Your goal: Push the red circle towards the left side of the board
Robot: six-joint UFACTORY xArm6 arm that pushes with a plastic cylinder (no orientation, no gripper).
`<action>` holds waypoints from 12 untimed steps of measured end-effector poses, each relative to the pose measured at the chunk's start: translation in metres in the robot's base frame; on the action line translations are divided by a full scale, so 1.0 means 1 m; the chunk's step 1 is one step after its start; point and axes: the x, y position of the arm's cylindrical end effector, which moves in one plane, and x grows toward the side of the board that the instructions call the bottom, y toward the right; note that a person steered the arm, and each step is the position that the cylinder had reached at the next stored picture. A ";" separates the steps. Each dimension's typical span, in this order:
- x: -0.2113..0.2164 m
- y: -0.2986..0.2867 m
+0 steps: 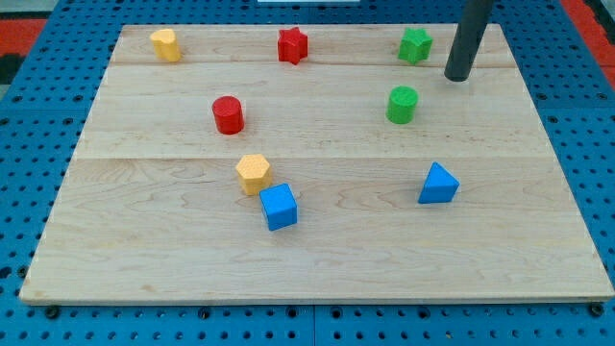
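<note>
The red circle (228,114) is a short red cylinder standing on the wooden board (317,259), left of centre in the upper half. My tip (457,76) is the lower end of a dark rod near the view's top right. It is far to the right of the red circle, just right of the green star (415,45) and up and right of the green circle (403,104). It touches no block.
A yellow block (165,44) sits at the top left, a red star (292,45) at the top centre. A yellow hexagon (253,173) and a blue cube (279,207) sit together below the red circle. A blue triangle (438,184) lies at the right.
</note>
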 end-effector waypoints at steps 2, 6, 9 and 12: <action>0.002 0.001; 0.082 -0.187; 0.066 -0.369; 0.079 -0.323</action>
